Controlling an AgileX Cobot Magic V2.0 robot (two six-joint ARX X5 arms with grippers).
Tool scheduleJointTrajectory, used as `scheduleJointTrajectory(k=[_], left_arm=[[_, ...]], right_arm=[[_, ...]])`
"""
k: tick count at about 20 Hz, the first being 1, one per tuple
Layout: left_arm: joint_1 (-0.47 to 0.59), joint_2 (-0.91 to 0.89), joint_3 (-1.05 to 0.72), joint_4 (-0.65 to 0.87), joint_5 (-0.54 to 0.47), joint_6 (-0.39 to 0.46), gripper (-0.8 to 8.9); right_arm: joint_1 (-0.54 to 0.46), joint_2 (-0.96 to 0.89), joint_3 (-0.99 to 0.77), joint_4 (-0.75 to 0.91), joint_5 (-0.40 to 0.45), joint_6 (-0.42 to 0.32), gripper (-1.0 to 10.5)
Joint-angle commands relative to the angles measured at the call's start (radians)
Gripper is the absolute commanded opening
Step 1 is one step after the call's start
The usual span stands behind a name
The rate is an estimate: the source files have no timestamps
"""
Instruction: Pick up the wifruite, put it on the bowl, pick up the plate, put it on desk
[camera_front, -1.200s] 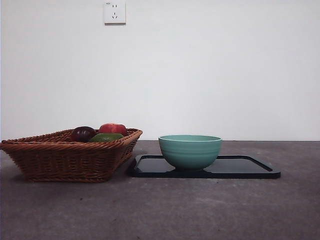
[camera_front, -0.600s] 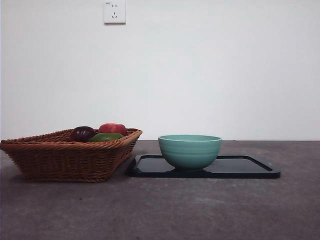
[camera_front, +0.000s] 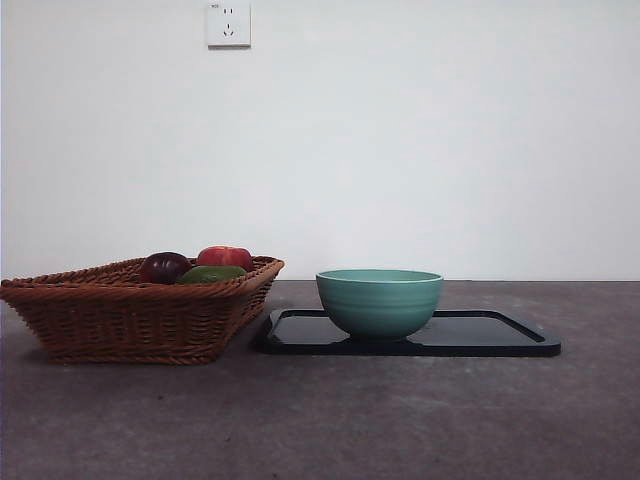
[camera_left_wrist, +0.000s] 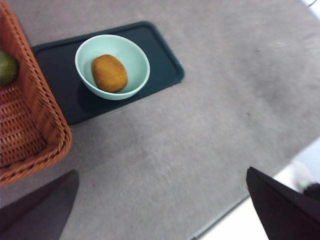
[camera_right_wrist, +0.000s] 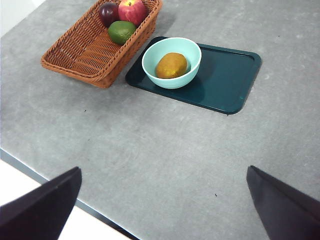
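The orange-brown wifruite (camera_left_wrist: 109, 73) (camera_right_wrist: 171, 65) lies inside the mint-green bowl (camera_front: 380, 302) (camera_left_wrist: 136, 55) (camera_right_wrist: 192, 50); the front view hides it behind the bowl's wall. The bowl stands on the left part of the plate (camera_front: 490, 338) (camera_left_wrist: 162, 55) (camera_right_wrist: 227, 75), a dark rectangular tray lying flat on the grey desk (camera_front: 330, 420). Both arms hang high and far back from these things. My left gripper (camera_left_wrist: 161, 172) is open and holds nothing. My right gripper (camera_right_wrist: 163, 170) is open too, with only desk between its jaws. Neither arm shows in the front view.
A brown wicker basket (camera_front: 130, 310) (camera_right_wrist: 90, 50) stands just left of the plate, holding a dark purple fruit (camera_right_wrist: 108, 12), a red apple (camera_right_wrist: 132, 10) and a green fruit (camera_right_wrist: 121, 31). The desk's near edge (camera_right_wrist: 60, 187) runs below the grippers.
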Motion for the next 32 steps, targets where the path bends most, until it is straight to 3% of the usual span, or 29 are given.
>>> scheduleJointTrajectory(k=[1, 4, 11, 18, 26, 32], left_arm=[[0.029, 0.120, 0.094, 0.009, 0.055, 0.000, 6.24], [0.077, 0.277, 0.209, -0.014, 0.100, 0.014, 6.24], [0.150, 0.639, 0.525, -0.151, 0.100, 0.139, 6.23], [0.201, 0.990, 0.880, -0.249, 0.099, 0.193, 6.11], [0.240, 1.173, 0.933, -0.242, 0.084, 0.213, 5.84], [0.243, 1.203, 0.933, -0.216, 0.084, 0.241, 5.84]], right_arm=[[0.011, 0.002, 0.007, 0.010, 0.004, 0.010, 5.9], [0.011, 0.002, 0.007, 0.010, 0.005, 0.009, 5.9], [0.011, 0.002, 0.007, 0.010, 0.005, 0.007, 5.9], [0.011, 0.002, 0.007, 0.008, 0.004, 0.007, 5.9], [0.011, 0.002, 0.007, 0.005, 0.004, 0.007, 5.9], [0.011, 0.002, 0.007, 0.005, 0.004, 0.007, 5.9]])
